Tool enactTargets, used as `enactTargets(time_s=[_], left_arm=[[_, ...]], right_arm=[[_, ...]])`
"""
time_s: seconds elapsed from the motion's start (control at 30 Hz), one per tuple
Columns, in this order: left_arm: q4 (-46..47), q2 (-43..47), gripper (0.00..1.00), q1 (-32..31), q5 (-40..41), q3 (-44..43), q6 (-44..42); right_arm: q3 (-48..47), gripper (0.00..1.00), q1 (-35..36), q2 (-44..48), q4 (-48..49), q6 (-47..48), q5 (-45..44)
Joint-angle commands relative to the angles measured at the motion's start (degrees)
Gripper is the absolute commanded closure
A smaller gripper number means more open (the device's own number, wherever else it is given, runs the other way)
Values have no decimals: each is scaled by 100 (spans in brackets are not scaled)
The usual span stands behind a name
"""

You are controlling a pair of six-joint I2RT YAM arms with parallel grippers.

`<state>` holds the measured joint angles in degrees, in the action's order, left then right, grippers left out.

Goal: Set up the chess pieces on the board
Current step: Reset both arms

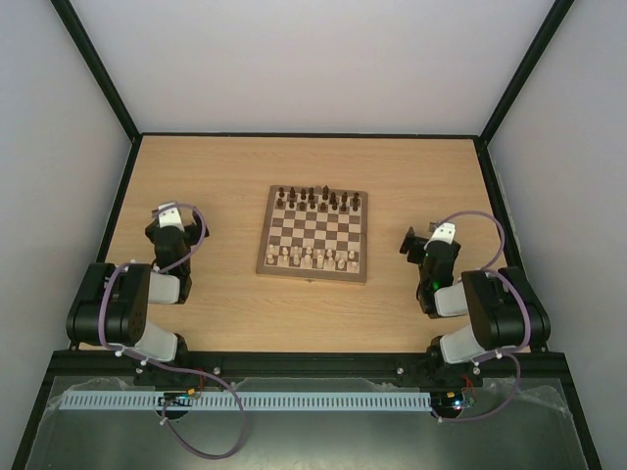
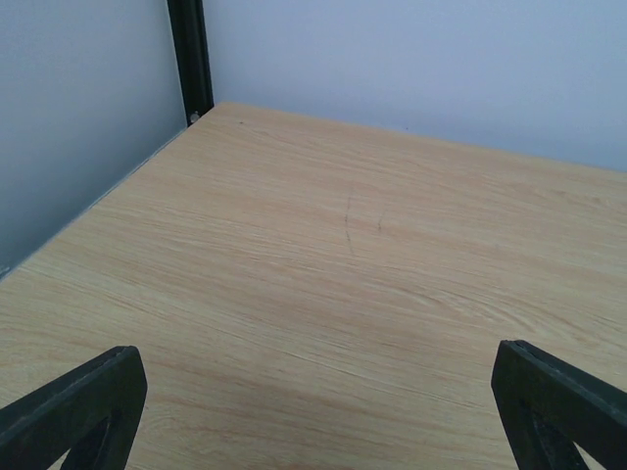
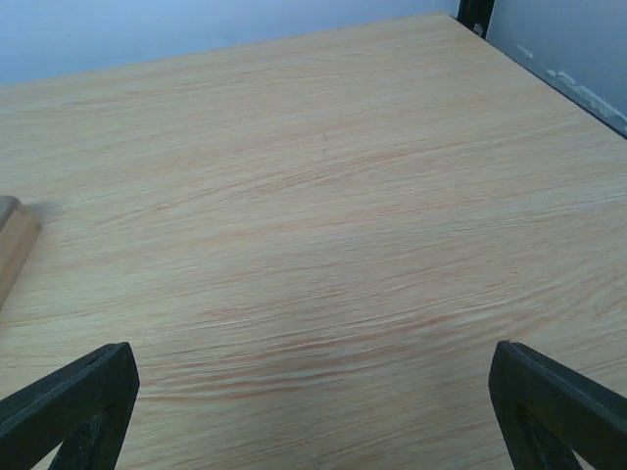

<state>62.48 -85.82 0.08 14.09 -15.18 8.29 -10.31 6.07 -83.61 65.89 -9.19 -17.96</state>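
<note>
The board (image 1: 314, 234) lies in the middle of the table. Pale chess pieces (image 1: 312, 258) stand in its near rows and dark brown pieces (image 1: 318, 199) in its far rows. My left gripper (image 1: 168, 212) is open and empty, well to the left of the board; its fingers (image 2: 78, 406) frame bare tabletop. My right gripper (image 1: 419, 239) is open and empty, to the right of the board; its fingers (image 3: 563, 406) frame bare tabletop. A corner of the board's frame (image 3: 12, 245) shows at the left edge of the right wrist view.
The light-wood tabletop (image 1: 225, 176) is ringed by grey walls and black posts (image 2: 191, 59). A white perforated strip (image 1: 245, 401) runs along the near edge behind the arm bases.
</note>
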Motion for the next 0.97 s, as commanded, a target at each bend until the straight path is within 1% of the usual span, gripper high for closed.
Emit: enactTargets(time_s=[0.0, 0.03, 0.07, 0.1, 0.17, 0.2, 0.23, 0.27, 0.3, 0.93], left_arm=[[597, -30, 1, 43, -272, 40, -119], [609, -30, 1, 38, -268, 41, -122], [593, -33, 0, 26, -260, 34, -148], [569, -44, 0, -10, -220, 16, -189], [534, -58, 0, -52, -156, -16, -216], [520, -73, 0, -52, -157, -20, -219], [648, -143, 0, -52, -237, 17, -282], [824, -189, 0, -70, -329, 64, -337], [704, -155, 0, -71, -343, 43, -330], [792, -142, 0, -102, -301, 88, -353]], right_arm=[[19, 1, 15, -264, 1062, 60, -308], [-87, 1, -10, -308, 857, 62, -301], [-128, 1, -16, -414, 989, 84, -320], [-184, 1, -24, -311, 690, 15, -271], [-172, 1, -61, -374, 824, 24, -232], [-193, 1, -78, -308, 647, -1, -205], [-174, 1, -79, -362, 781, 25, -201], [-205, 1, -80, -326, 665, 3, -182], [-189, 1, -87, -328, 720, 8, -171], [-247, 1, -143, -324, 592, -8, -39]])
